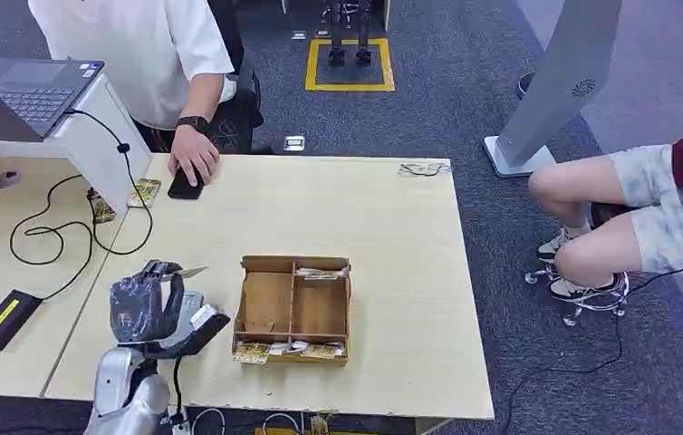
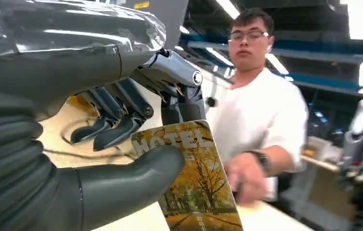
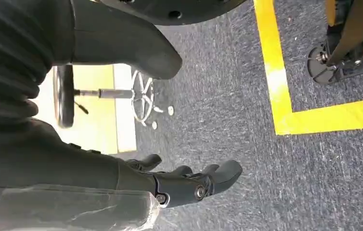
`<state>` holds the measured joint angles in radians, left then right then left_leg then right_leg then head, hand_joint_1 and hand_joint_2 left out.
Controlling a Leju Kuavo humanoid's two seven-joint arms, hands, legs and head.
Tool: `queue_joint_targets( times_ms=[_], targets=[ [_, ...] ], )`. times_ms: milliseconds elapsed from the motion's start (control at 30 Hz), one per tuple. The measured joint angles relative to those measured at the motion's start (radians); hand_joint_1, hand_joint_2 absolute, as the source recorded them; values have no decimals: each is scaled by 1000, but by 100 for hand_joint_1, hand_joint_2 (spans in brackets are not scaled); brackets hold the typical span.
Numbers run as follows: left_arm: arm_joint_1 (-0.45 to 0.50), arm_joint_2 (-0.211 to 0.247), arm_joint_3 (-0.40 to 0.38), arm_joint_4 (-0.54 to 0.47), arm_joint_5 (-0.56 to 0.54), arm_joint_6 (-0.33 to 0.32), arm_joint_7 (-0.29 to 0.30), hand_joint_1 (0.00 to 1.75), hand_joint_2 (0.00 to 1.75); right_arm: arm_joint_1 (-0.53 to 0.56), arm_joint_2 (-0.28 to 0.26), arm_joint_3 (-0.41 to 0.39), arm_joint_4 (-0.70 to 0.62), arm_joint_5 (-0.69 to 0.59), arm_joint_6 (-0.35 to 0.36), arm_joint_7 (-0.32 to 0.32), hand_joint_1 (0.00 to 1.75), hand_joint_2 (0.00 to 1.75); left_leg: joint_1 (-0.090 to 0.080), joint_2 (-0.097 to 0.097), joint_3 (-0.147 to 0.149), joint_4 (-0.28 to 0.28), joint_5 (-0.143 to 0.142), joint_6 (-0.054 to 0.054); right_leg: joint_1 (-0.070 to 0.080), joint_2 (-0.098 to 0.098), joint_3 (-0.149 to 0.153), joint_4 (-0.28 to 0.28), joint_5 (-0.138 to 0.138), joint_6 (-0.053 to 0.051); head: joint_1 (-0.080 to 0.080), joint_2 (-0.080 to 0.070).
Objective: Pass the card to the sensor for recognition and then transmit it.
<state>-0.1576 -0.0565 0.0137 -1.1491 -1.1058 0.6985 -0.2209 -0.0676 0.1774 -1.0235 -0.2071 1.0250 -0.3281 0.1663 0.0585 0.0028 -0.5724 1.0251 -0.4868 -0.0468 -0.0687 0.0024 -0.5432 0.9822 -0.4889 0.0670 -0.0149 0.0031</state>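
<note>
I can read one word. It says "HOTEL" in big pale letters. The word is printed across one end of the card (image 2: 196, 187), above a picture of yellow trees. I hold that card in my left hand (image 2: 97, 120), and my thumb covers part of the first letters. There is smaller print on the card too, but it is too tiny to read.

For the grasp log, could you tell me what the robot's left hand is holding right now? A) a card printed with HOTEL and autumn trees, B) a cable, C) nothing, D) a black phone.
A: in the left wrist view the left hand pinches the card between thumb and fingers, its HOTEL lettering showing.
</note>
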Motion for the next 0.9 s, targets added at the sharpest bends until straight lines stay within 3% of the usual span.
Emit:
queue_joint_targets(
  times_ms=[133, 333, 900],
  targets=[
    [43, -38, -93, -104, 32, 0, 1, 175, 175, 0, 4, -16, 0, -12, -14, -5, 0, 175, 0, 0, 0, 0, 0, 0, 0, 0, 0, 0, 0, 0, 0, 0],
    [75, -45, -157, -187, 18, 0, 19, 175, 175, 2, 5, -30, 0, -14, -16, -6, 0, 175, 1, 0, 0, 0, 0, 0, 1, 0, 0, 1, 0, 0, 0, 0],
    [82, -34, -207, -204, -75, 0, 87, 175, 175, 3, 6, -44, 0, -6, -13, -11, 0, 175, 0, 0, 0, 0, 0, 0, 0, 0, 0, 1, 0, 0, 0, 0]
  ],
)
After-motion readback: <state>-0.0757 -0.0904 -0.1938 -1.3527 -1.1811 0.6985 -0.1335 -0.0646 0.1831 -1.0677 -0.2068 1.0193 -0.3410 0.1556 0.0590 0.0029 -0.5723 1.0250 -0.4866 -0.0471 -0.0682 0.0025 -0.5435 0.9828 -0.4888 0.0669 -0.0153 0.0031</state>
